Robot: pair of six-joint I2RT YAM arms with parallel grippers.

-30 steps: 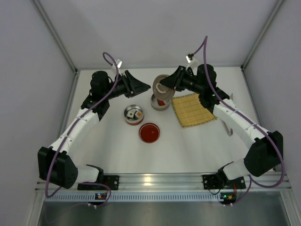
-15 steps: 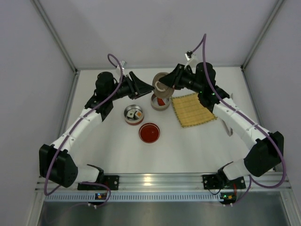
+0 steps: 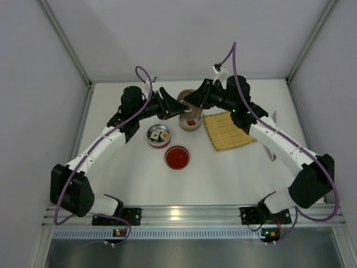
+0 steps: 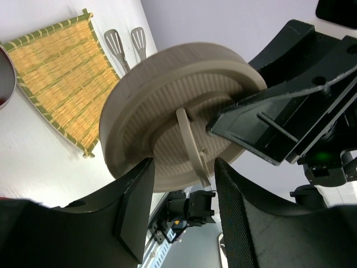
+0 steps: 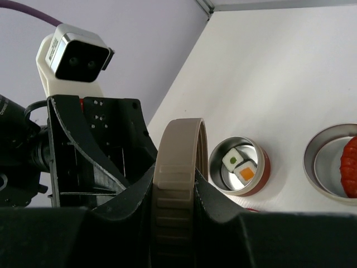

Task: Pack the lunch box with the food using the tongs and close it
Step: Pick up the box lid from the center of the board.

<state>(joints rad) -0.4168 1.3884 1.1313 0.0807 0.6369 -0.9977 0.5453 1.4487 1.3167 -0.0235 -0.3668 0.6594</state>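
Note:
My right gripper [image 5: 175,178] [image 3: 191,100] is shut on the rim of a round beige lid [image 5: 178,151] [image 4: 167,95], holding it on edge above the table. My left gripper [image 4: 184,167] [image 3: 169,104] is open right at the lid's face, its fingers on either side of the lid's thin arched handle [image 4: 192,145]. Two sushi pieces [image 5: 240,166] lie in a small steel tier [image 3: 159,135]. A red piece [image 5: 350,167] lies in a second steel tier [image 3: 189,121] under the lid. The tongs [image 4: 125,44] lie beyond the bamboo mat.
The yellow bamboo mat [image 3: 228,130] [image 4: 61,78] lies right of the tiers. A red round dish [image 3: 177,157] sits in front of the sushi tier. White walls close the table at the back and sides.
The left gripper has moved right, up to the lid. The right gripper has carried the lid a little to the left, so the two grippers now meet.

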